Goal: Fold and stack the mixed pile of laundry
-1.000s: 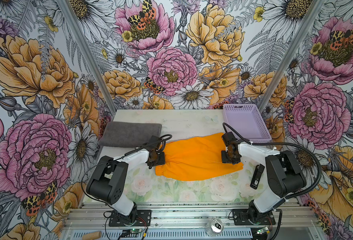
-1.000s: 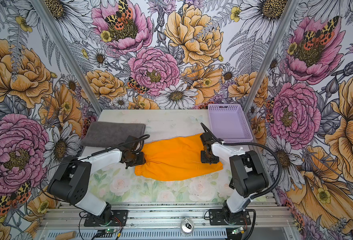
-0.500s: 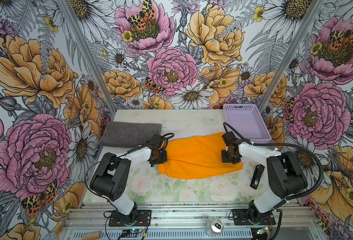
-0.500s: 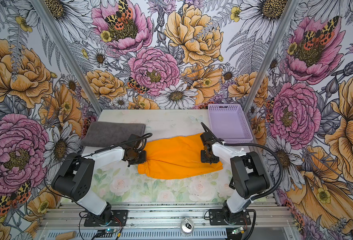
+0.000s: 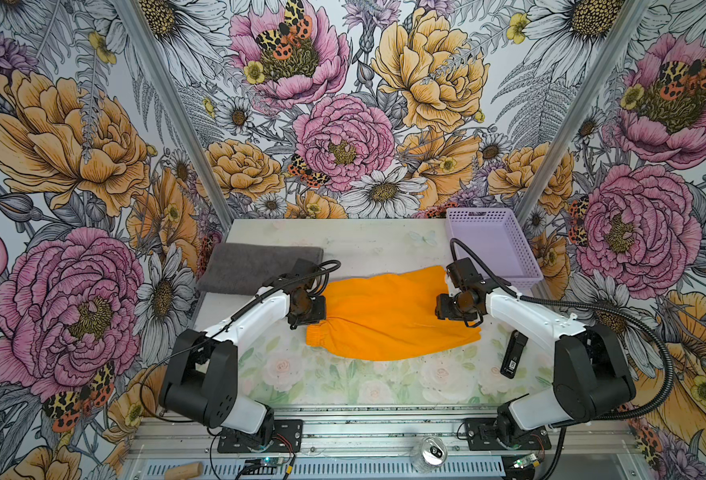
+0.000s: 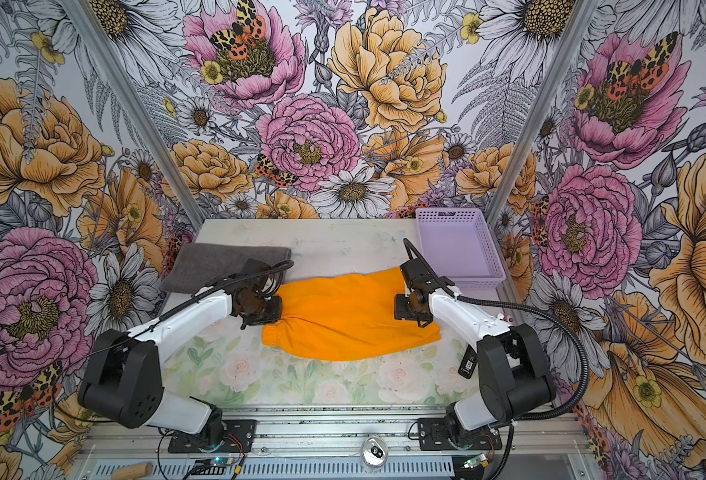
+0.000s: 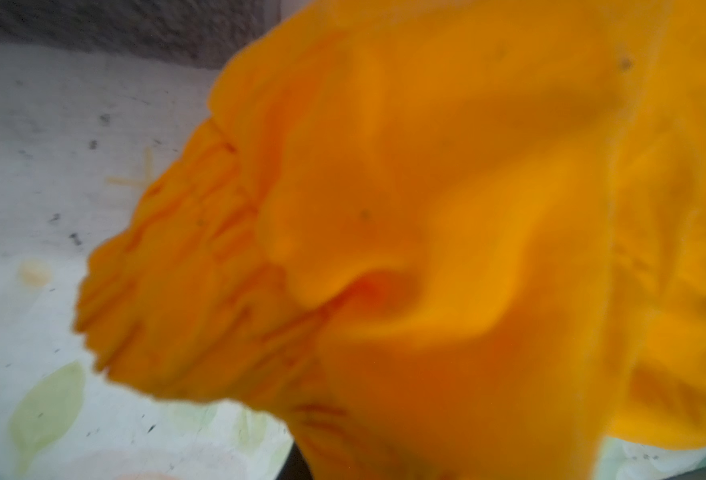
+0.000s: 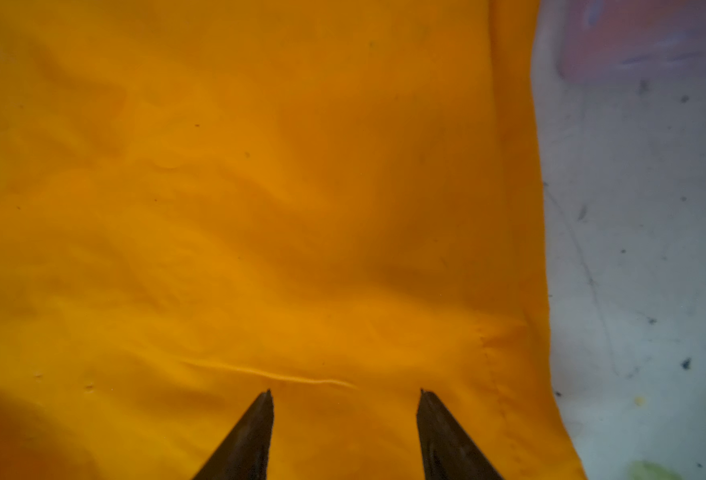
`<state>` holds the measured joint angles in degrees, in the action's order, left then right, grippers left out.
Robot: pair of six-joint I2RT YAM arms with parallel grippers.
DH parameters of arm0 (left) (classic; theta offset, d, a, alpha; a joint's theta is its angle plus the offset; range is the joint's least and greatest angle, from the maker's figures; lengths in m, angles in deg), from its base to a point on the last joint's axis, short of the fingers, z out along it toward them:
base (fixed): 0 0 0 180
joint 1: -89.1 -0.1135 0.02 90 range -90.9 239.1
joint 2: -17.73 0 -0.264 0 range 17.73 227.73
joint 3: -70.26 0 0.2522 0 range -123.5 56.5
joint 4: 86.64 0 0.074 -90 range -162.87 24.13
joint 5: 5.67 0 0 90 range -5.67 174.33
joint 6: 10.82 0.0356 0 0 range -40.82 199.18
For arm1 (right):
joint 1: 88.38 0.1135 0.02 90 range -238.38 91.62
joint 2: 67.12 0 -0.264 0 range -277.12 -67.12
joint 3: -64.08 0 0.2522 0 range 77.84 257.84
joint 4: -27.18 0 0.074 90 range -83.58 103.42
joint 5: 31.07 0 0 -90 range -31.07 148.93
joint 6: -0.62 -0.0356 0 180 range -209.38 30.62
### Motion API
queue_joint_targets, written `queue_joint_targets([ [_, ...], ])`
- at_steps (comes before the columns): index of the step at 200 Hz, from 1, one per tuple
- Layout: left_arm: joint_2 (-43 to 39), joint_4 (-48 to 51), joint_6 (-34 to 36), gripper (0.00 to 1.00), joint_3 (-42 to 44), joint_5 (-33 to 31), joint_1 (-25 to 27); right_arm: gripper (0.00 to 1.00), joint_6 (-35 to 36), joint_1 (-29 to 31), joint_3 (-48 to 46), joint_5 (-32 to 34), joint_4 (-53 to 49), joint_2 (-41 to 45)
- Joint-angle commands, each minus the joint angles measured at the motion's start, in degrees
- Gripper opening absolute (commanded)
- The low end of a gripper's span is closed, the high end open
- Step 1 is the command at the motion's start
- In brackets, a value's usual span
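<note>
My left arm (image 5: 255, 318) stretched low and forward, left pincer (image 5: 317, 311) pinched closed, apparently on the orange shorts (image 5: 384, 320), fingers hidden, right arm (image 5: 526, 318) angled inward behind right pincer (image 8: 345, 391), jaws apart

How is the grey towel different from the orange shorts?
The grey towel is dark and fuzzy; the orange shorts are bright and smooth. The towel is folded in a neat strip at the back left of the table; the shorts lie spread and wrinkled in the middle. No gripper touches the towel; the left gripper pinches the shorts' waistband. Both are cloth on the table.
</note>
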<state>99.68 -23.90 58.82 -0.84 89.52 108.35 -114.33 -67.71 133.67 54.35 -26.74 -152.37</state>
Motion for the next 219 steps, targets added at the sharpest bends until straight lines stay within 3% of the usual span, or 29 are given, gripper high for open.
queue_joint_targets([
  [1, -4.28, 8.68, 1.22, 0.0, -2.83, -1.66, -1.31, 0.56, -3.31, 5.32, 3.33, -6.31, 4.8, -0.99],
  [39, -8.77, 15.03, -0.67, 0.0, -5.0, -1.47, -1.84, 0.46, -9.38, 14.8, 8.44, -12.17, 16.23, -10.55],
  [80, -13.51, 22.04, -2.47, 0.0, -7.88, -3.27, -2.61, 0.32, -13.38, 21.0, 15.41, -17.75, 24.87, -23.56],
  [141, -15.38, 28.08, -3.97, 0.0, -13.31, -3.55, -3.21, 0.29, -14.48, 29.12, 29.9, -27.37, 26.87, -38.5],
  [175, -14.36, 28.46, -5.87, 0.0, -14.19, -2.82, -1.38, 0.32, -13.64, 25.23, 23.69, -23.76, 25.16, -31.61],
  [219, -9.96, 28.29, -8.66, 0.0, -17.16, -2.73, 4.26, 0.36, -4.78, 14.9, 10.69, -18.34, 9.78, -16.08],
])
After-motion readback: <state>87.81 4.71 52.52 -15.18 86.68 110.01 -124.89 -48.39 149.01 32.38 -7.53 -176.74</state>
